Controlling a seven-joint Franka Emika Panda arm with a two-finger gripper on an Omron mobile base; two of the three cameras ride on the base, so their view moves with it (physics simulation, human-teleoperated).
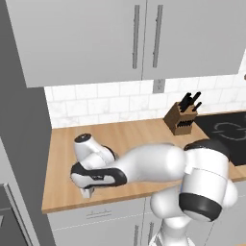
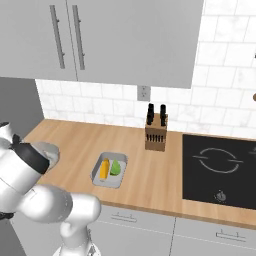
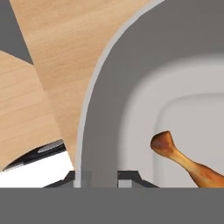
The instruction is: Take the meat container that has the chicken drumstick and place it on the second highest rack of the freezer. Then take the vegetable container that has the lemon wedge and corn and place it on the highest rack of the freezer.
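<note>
At the left end of the wooden counter [image 1: 144, 132], the gripper [image 3: 96, 177] is clamped narrow on the thick rim of the grey tub [image 3: 144, 87], which holds the drumstick [image 3: 186, 162]. Further right, the tray [image 2: 109, 171] holds corn [image 2: 104, 169] and a green wedge [image 2: 116, 168], then a knife block [image 2: 155, 131] and a cooktop [image 2: 220, 167].

The chicken drumstick [image 3: 188, 159] lies in the meat container [image 3: 100, 109] on the counter [image 3: 57, 57].

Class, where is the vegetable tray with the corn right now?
In the right base view the vegetable tray sits on the wooden counter, left of the black cooktop and in front of the knife block.
</note>
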